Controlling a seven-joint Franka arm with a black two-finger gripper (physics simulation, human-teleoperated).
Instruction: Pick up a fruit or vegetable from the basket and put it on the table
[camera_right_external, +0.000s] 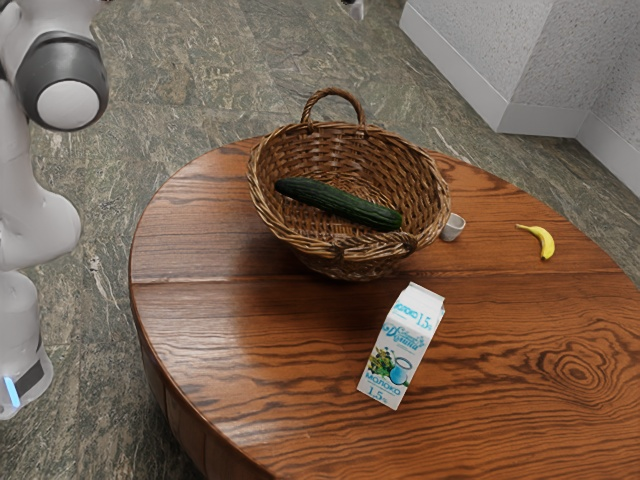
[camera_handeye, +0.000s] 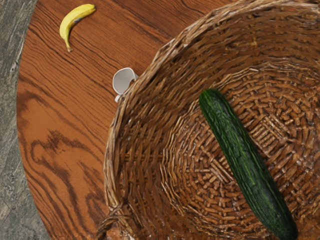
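Fingers (camera_right_external: 353, 8) high — wooden table (camera_right_external: 215, 300), mottled floor (camera_right_external: 190, 75).

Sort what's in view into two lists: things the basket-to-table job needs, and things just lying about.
For the job:
- cucumber, lying in the basket
- basket
- table, where the cucumber should go

Just lying about:
- banana, already on the table
- white cup, beside the basket
- milk carton
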